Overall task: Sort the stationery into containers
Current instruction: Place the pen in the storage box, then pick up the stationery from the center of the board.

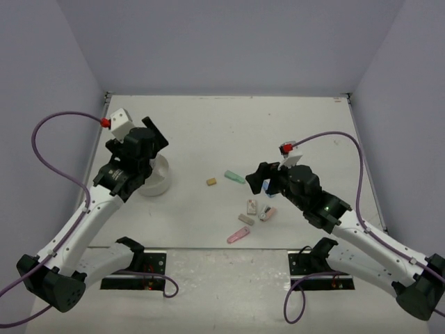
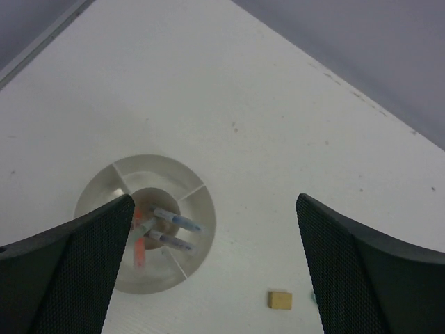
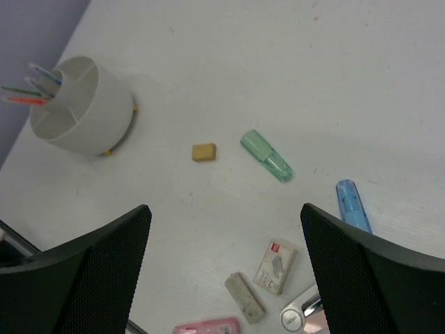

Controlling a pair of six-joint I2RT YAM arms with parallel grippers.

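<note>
The round white container (image 1: 157, 184) stands at the left, split into compartments. An orange pen (image 2: 139, 249) and two grey-blue pens (image 2: 178, 221) lean in its middle well. My left gripper (image 2: 214, 202) hangs open above it, holding nothing. On the table lie a tan eraser (image 3: 204, 152), a green marker (image 3: 266, 156), a blue marker (image 3: 353, 204), a white eraser with a red label (image 3: 275, 266), a grey eraser (image 3: 244, 298) and a pink marker (image 3: 208, 326). My right gripper (image 3: 224, 209) is open above these, empty.
A small shiny metal piece (image 3: 302, 317) lies beside the white eraser. The container (image 3: 97, 125) is well to the left of the loose items. Grey walls close the table on three sides; the arm bases sit at the near edge.
</note>
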